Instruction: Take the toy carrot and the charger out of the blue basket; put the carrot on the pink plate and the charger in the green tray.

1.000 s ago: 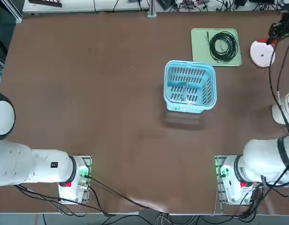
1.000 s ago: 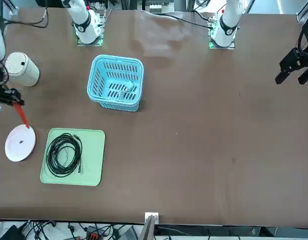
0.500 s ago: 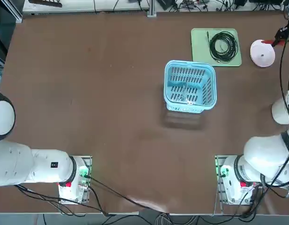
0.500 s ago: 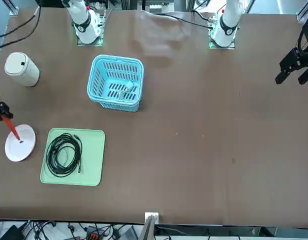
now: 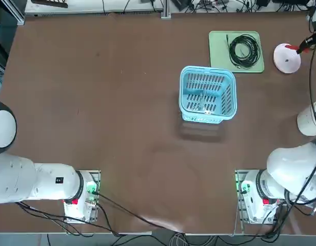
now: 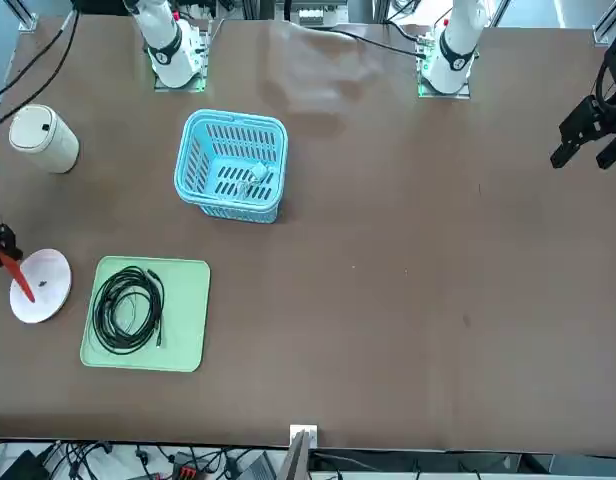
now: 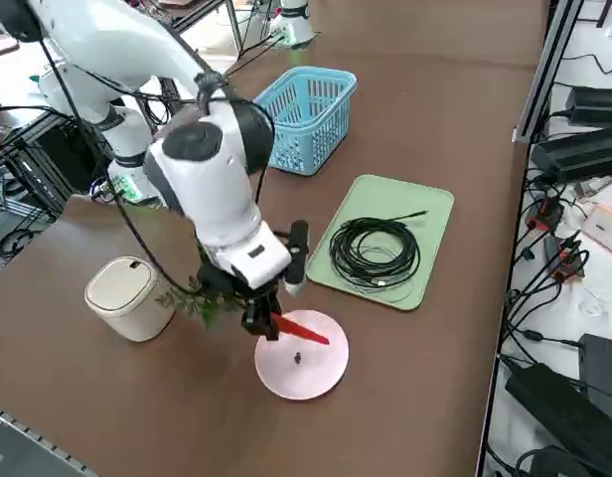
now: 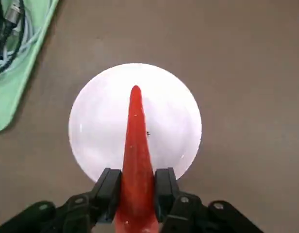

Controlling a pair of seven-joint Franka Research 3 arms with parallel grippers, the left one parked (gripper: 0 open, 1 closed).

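The toy carrot point(image 8: 135, 160) is clamped in the partly open right hand point(image 8: 138, 194), its tip projecting over the pink plate point(image 8: 176, 116); its gripped end should be shifted plateward.

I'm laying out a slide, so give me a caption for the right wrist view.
Right gripper gripping the toy carrot over the pink plate.
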